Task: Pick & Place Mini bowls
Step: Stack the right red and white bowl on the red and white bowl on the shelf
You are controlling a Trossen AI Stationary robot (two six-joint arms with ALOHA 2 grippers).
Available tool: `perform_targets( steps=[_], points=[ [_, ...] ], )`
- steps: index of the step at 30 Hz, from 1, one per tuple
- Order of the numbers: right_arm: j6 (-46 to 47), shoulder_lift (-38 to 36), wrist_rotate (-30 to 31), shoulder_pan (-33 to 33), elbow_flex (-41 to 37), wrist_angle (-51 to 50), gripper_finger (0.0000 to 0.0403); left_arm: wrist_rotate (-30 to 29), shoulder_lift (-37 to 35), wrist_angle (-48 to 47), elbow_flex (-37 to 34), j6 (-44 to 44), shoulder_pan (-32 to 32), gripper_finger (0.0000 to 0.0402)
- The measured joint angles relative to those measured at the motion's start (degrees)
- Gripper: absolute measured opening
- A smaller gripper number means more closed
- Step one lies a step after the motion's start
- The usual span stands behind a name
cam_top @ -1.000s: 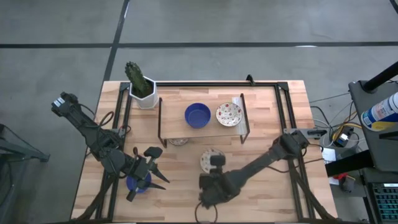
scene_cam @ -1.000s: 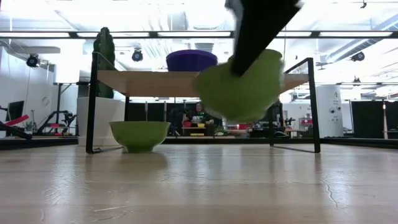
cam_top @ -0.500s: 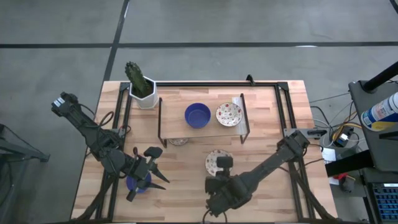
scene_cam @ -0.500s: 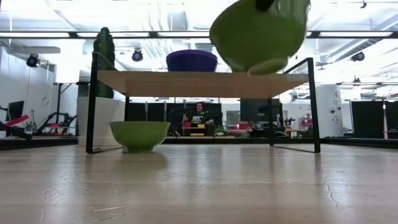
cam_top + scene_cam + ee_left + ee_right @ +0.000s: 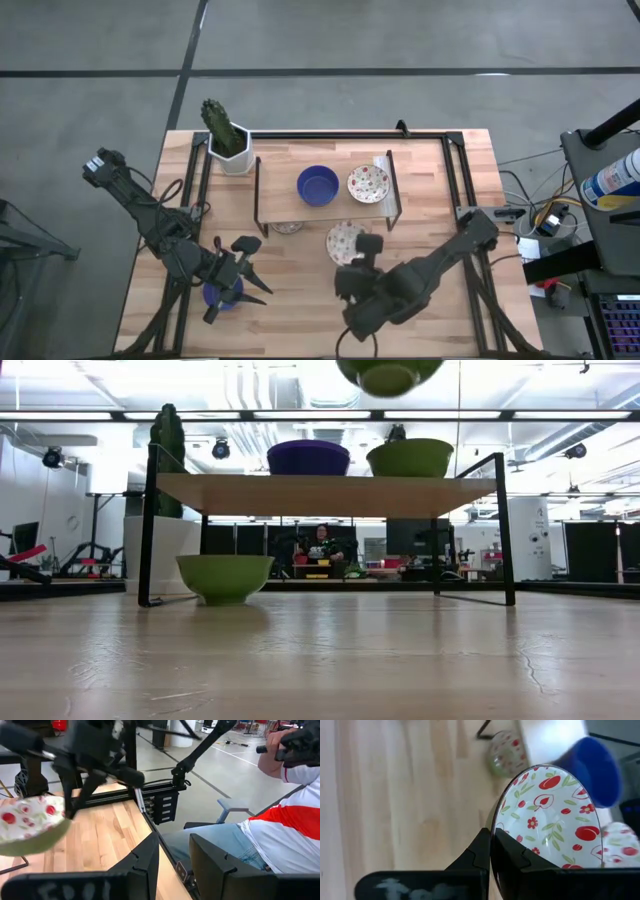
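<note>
Pale wood table (image 5: 430, 180); right fingers (image 5: 490, 851) pinch round floral-glazed bowl (image 5: 547, 817).

Both arms matte black, chunky segmented links with rounded joint housings. Left arm (image 5: 150, 222) in left of frame, thin black cables looped along it, boxy end block at upper left. Right arm (image 5: 430, 272) at lower right, thick smooth links. Wrist views: jaws are dark angular plastic, faint pale lettering on base.
</note>
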Motion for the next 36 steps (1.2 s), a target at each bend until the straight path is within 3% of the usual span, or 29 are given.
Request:
perform_targets(
  steps=[6,19,36],
  points=[
    [1.5,-4.0,4.3,-2.0,-0.1,0.0,0.0011,0.0,0.0,0.2,0.0,-0.1,0.0,0.0103],
    [-0.8,-9.4,2.6,-10.8,-0.2,0.0,0.0011,0.0,0.0,2.1,0.0,-0.8,0.0,0.0103],
    [-6.1,-11.4,0.9,-19.5,-0.2,0.0,0.0011,0.0,0.0,2.4,0.0,-0.8,0.0,0.0103]
  ],
)
